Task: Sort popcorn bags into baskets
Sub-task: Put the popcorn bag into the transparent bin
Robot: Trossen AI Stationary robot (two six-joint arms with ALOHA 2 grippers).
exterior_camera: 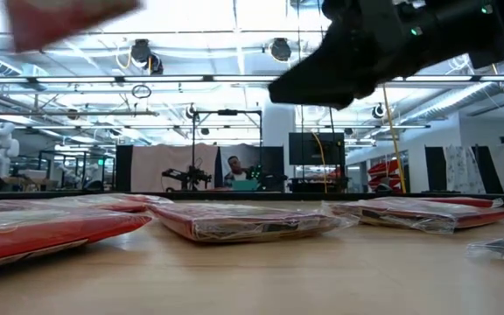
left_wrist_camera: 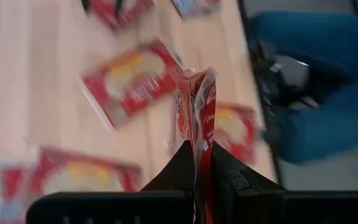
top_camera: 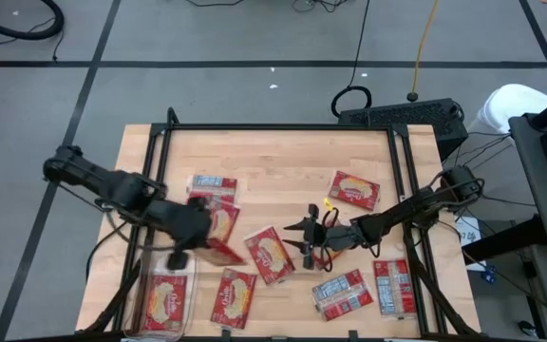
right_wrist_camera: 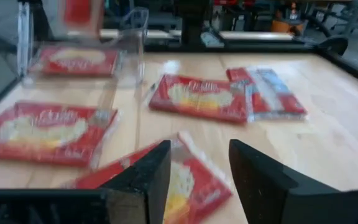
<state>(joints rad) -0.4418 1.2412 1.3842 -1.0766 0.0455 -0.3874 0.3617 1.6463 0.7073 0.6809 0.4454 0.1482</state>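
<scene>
Several red popcorn bags lie flat on the wooden table, among them one at the middle [top_camera: 272, 255], one at the far right [top_camera: 354, 188] and one at the near edge [top_camera: 234, 296]. The see-through basket [top_camera: 150, 285] stands at the near left corner with a bag [top_camera: 167, 302] inside. My left gripper [top_camera: 200, 237] is shut on a bag [top_camera: 224, 251] raised beside the basket. My right gripper [top_camera: 302, 233] hovers open just right of the middle bag [right_wrist_camera: 185, 186], touching nothing. My left gripper pinches one edge of the bag [left_wrist_camera: 197, 140] between its two fingers, which slant downward. The bag shows edge-on and sticks out past the fingertips. It is lifted clear of the table, blurred high in the low view [exterior_camera: 59, 17].
Two label-up bags [top_camera: 340, 293] lie at the near right. A dark metal frame [top_camera: 283, 127] runs around the tabletop. A large black case sits beyond the far right corner. Something blue [left_wrist_camera: 316, 93] shows past the table's right edge. Bare wood lies along the far side.
</scene>
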